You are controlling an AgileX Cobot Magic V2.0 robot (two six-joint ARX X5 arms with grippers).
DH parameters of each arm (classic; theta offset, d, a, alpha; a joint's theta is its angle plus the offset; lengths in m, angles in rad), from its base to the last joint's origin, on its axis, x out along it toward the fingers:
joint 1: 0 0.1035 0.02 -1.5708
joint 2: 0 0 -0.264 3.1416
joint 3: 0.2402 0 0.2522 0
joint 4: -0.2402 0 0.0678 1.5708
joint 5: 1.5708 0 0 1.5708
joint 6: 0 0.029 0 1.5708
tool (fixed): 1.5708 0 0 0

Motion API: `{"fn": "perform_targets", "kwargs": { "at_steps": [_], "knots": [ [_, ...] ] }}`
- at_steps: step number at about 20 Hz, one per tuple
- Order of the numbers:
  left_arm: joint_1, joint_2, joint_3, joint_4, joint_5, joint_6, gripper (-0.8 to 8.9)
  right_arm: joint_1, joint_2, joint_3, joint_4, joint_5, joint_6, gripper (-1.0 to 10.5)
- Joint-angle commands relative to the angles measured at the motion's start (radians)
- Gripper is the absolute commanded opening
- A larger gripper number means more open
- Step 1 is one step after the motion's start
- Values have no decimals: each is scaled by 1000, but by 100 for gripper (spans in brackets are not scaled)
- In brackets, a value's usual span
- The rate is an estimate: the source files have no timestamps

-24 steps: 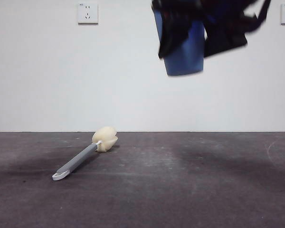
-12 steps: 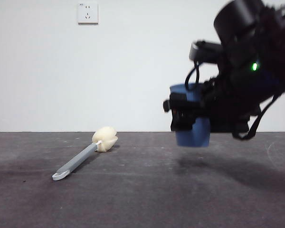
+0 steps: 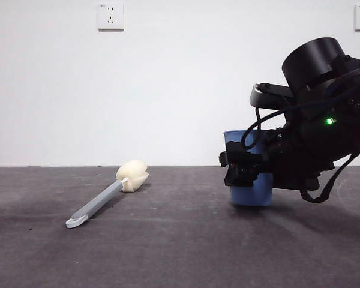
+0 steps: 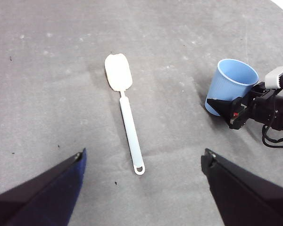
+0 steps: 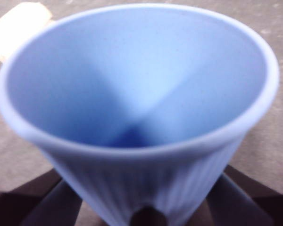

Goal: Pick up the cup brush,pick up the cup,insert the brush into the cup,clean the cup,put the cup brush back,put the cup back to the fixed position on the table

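Observation:
The blue ribbed cup is upright at the right, its base down at the table surface. My right gripper is shut on the cup's middle. The right wrist view shows the cup mouth-up and empty, with the right gripper clamped around it. The cup brush lies flat on the left, with its cream sponge head toward the wall. From high above, my left gripper is open and empty over the cup brush, with the cup off to one side.
A white wall with two sockets closes off the back of the table. The bulky right arm fills the right side above the cup. Bare dark tabletop lies between brush and cup.
The right arm came down from the top of the picture with the cup, bringing it from mid-air to the table surface at the right. The brush has not moved.

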Motion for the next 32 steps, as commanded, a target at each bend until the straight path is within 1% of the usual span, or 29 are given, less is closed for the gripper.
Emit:
{"fn": "perform_targets", "kwargs": {
  "at_steps": [1, 3, 6, 7, 9, 10, 11, 14, 16, 17, 22, 27, 29, 32],
  "knots": [
    [2, -3, 0, 5, -2, 8, 409, -1, 6, -6, -22, -8, -13, -16],
    [2, -3, 0, 5, -2, 7, 409, -6, 7, -6, -69, -57, -19, -4],
    [2, -3, 0, 4, -2, 8, 409, -6, 7, -6, -103, -73, -23, 16],
    [2, -3, 0, 3, -2, 8, 409, -5, 7, -6, -104, -79, -23, 89],
    [2, -3, 0, -3, -1, 8, 409, -5, 7, -6, -111, -79, -16, 277],
    [2, -3, 0, -10, -2, 8, 409, -5, 7, -6, -116, -79, -14, 340],
    [2, -3, 0, -19, -2, 8, 409, -5, 7, -6, -123, -79, -14, 391],
    [2, -3, 0, -45, -1, 7, 409, -5, 6, -6, -131, -78, -14, 480],
    [2, -3, 0, -55, -1, 7, 409, -5, 6, -6, -135, -79, -14, 487],
    [2, -3, 0, -57, -1, 7, 409, -5, 6, -6, -138, -78, -7, 514],
    [2, -3, 0, -64, -1, 8, 409, -4, -13, -6, -166, -78, 1, 515],
    [2, -3, 0, -64, -2, 8, 409, -3, -137, -6, -253, -76, -1, 515],
    [2, -3, 0, -64, -1, 8, 409, -3, -213, -6, -346, -76, 1, 514],
    [2, -3, 0, -64, -1, 8, 409, 0, -351, -6, -600, -80, 9, 514]
  ]
}}
